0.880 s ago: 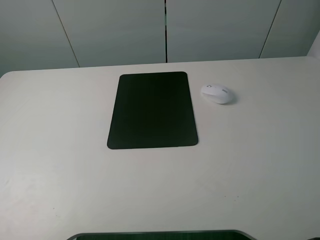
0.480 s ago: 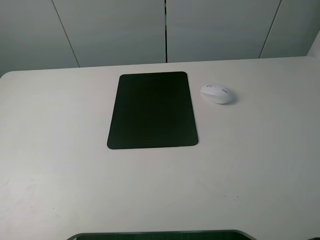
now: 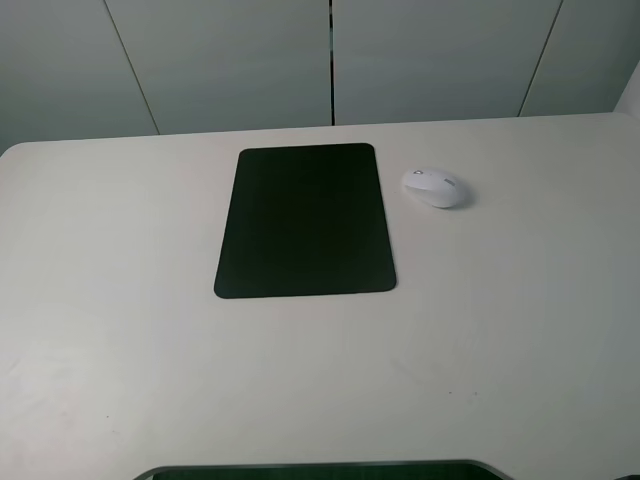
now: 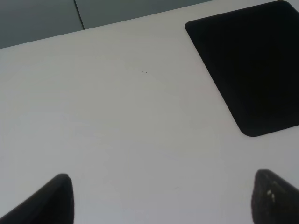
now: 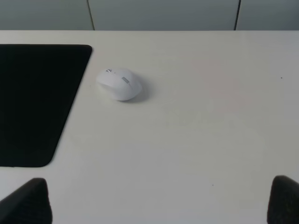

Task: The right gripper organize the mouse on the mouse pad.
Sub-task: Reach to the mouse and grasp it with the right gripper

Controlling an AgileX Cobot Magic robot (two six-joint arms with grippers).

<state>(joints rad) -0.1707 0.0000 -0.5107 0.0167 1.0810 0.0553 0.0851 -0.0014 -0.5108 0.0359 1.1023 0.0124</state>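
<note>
The white mouse (image 3: 435, 186) lies on the white table just right of the black mouse pad (image 3: 305, 220), apart from it. It also shows in the right wrist view (image 5: 119, 84), beside the pad (image 5: 35, 100). My right gripper (image 5: 159, 203) is open and empty, well short of the mouse; only its fingertips (image 5: 28, 200) show. My left gripper (image 4: 163, 198) is open and empty over bare table, with the pad (image 4: 252, 60) off to one side. Neither arm shows in the exterior high view.
The white table (image 3: 520, 330) spreads wide around the pad. Grey wall panels (image 3: 330, 60) stand behind its far edge. A dark edge (image 3: 320, 468) lies along the front of the table.
</note>
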